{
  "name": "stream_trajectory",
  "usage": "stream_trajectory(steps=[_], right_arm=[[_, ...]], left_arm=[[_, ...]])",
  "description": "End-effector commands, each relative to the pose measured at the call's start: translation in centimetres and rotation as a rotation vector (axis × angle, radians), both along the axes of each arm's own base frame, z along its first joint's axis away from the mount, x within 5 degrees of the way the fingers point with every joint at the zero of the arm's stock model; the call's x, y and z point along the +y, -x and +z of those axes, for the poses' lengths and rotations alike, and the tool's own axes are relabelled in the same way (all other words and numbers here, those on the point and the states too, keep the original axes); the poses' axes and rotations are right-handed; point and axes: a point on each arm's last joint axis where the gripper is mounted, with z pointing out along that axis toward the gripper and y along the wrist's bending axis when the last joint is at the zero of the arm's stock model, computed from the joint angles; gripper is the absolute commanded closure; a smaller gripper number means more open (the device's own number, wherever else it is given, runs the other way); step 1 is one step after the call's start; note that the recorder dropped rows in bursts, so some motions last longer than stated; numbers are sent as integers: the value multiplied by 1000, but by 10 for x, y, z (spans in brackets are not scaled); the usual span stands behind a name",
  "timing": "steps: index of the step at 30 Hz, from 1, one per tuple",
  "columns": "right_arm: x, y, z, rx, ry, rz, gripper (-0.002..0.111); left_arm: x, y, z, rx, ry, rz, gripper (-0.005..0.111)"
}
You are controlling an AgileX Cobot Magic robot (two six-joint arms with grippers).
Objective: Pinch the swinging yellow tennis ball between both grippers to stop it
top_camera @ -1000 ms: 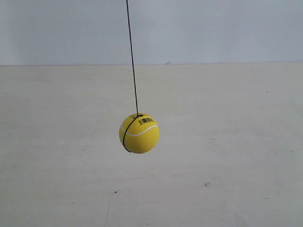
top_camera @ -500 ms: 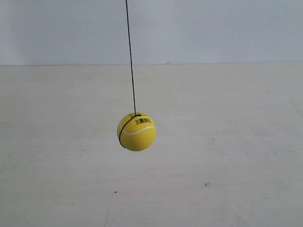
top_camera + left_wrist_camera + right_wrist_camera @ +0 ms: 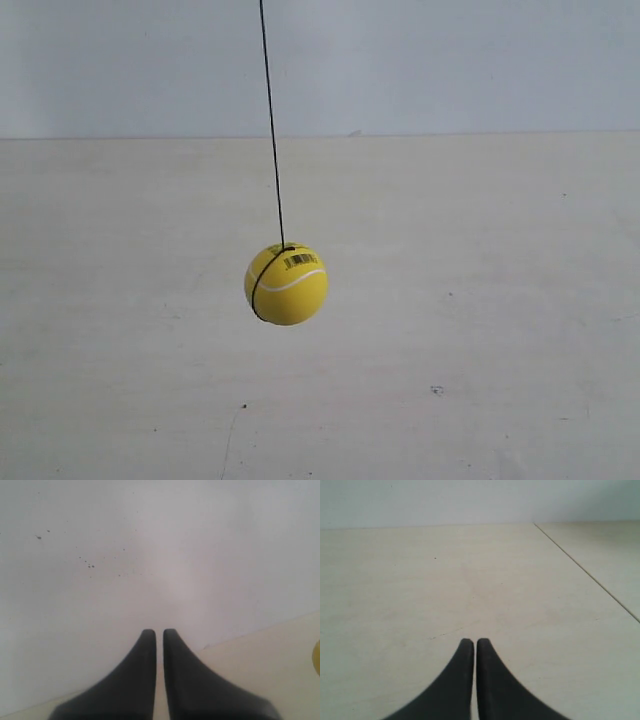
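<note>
The yellow tennis ball [image 3: 286,284] hangs on a thin dark string [image 3: 271,120] above the pale table, with its white seam and black label facing the exterior camera. Neither arm appears in the exterior view. In the left wrist view my left gripper [image 3: 159,631] is shut with nothing between its black fingers, and a sliver of the yellow tennis ball [image 3: 317,657] shows at the frame's edge. My right gripper [image 3: 475,641] is shut and empty above the bare table; the ball is out of that view.
A pale wooden table [image 3: 480,300] stretches under the ball to a light wall [image 3: 450,60]. The left wrist view faces a white wall [image 3: 150,555] with small dark specks. A thin seam line [image 3: 585,572] crosses the table in the right wrist view.
The ball has drifted slightly toward the exterior view's left, and the string leans a little more that way.
</note>
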Motion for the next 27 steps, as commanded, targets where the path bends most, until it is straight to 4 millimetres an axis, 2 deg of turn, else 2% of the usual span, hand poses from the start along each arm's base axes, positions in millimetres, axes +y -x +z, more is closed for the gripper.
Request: stream_trajectory(steps=[1, 6, 18, 27], right_arm=[[0, 0, 1, -7, 1, -2, 108], [0, 0, 1, -7, 1, -2, 108], [0, 0, 1, -9, 1, -2, 108], [0, 0, 1, -9, 1, -2, 108]], left_arm=[[3, 1, 3, -52, -21, 41, 102], [14, -1, 6, -99, -44, 180, 102], [26, -3, -40, 422, -86, 296, 102], [27, -2, -43, 460, -50, 320, 102]])
